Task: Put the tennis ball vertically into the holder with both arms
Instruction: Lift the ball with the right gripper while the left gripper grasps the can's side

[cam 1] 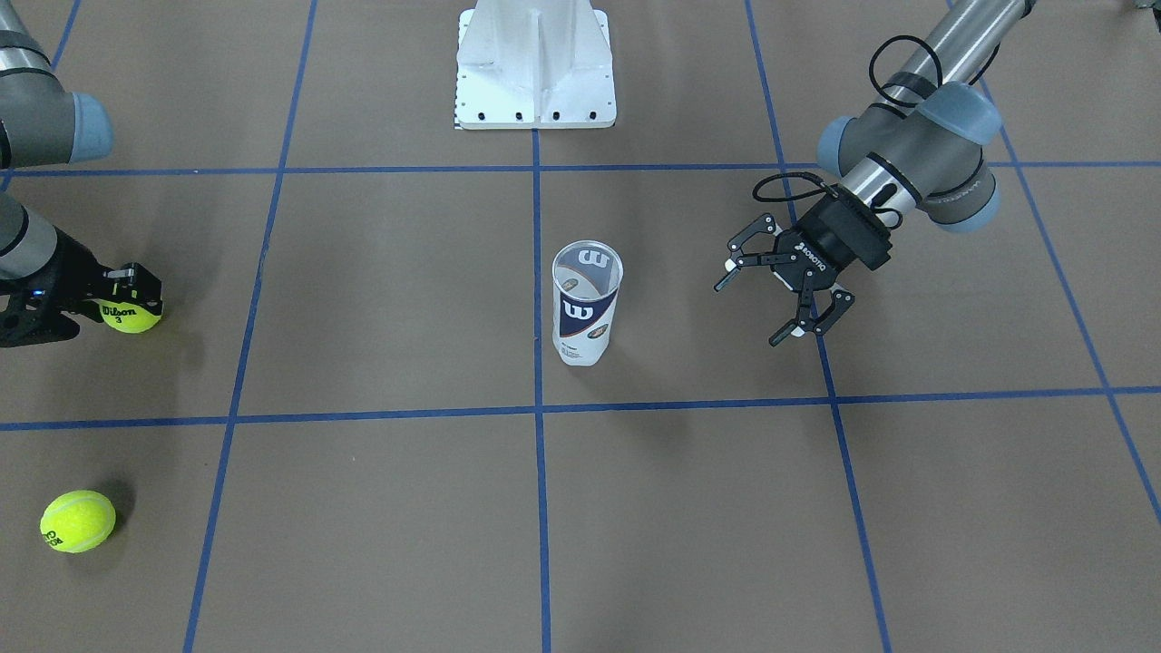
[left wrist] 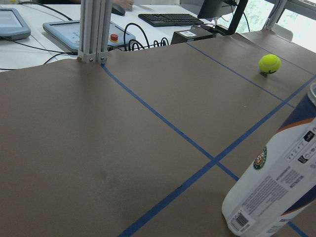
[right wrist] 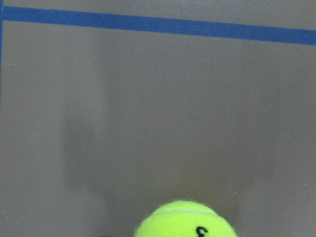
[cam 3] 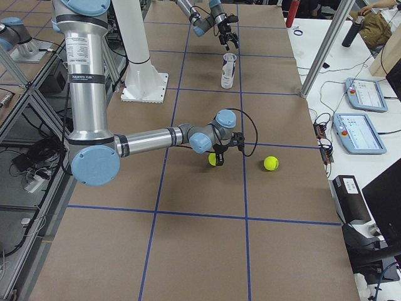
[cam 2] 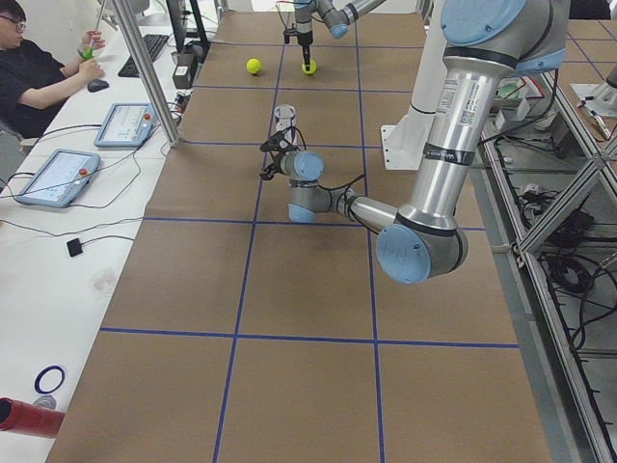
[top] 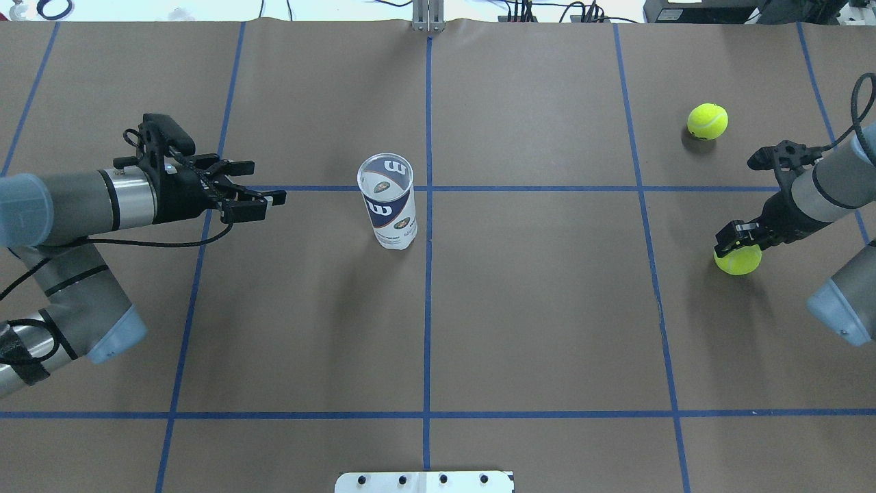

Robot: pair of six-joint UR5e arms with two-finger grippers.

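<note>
The tennis ball [right wrist: 183, 219] is cut off at 6 o'clock of the right wrist view. The right gripper [cam 1: 127, 292] runs off the front-facing view at 9 o'clock; its fingers press the ball. The holder [left wrist: 276, 187] is cropped at 4 o'clock of the left wrist view, the pedestal base [top: 424, 481] at 6 o'clock overhead.
</note>
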